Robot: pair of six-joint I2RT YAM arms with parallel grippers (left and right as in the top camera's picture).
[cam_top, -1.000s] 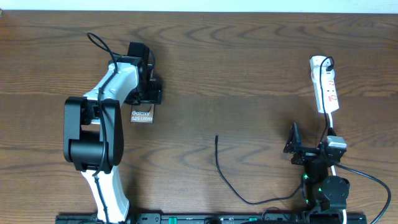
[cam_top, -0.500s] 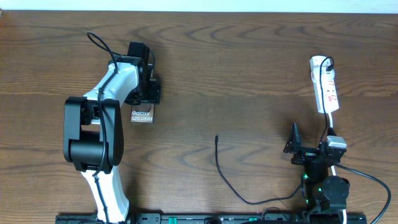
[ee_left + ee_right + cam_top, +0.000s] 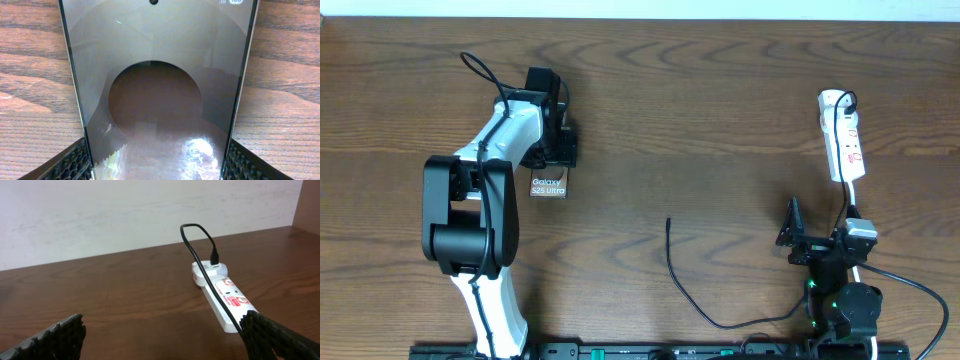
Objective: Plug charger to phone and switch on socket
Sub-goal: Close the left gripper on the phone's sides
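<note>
The phone (image 3: 548, 186), a dark-brown slab with white "Galaxy S25 Ultra" text, lies on the table at the left. My left gripper (image 3: 556, 150) sits over its far end. In the left wrist view the phone (image 3: 155, 90) fills the frame and my left gripper's (image 3: 155, 162) two fingers press against its long edges. The charger (image 3: 680, 280) is a thin black cable; its free tip (image 3: 668, 221) lies mid-table, apart from the phone. The white socket (image 3: 842, 135) lies at the far right, also in the right wrist view (image 3: 225, 300). My right gripper (image 3: 796, 238) (image 3: 162, 332) is open and empty, short of the socket.
A black cable is plugged into the socket's far end (image 3: 215, 260) and runs back along the strip. A pale wall (image 3: 125, 210) stands behind the table's far edge. Both arm bases stand at the front edge (image 3: 640, 350).
</note>
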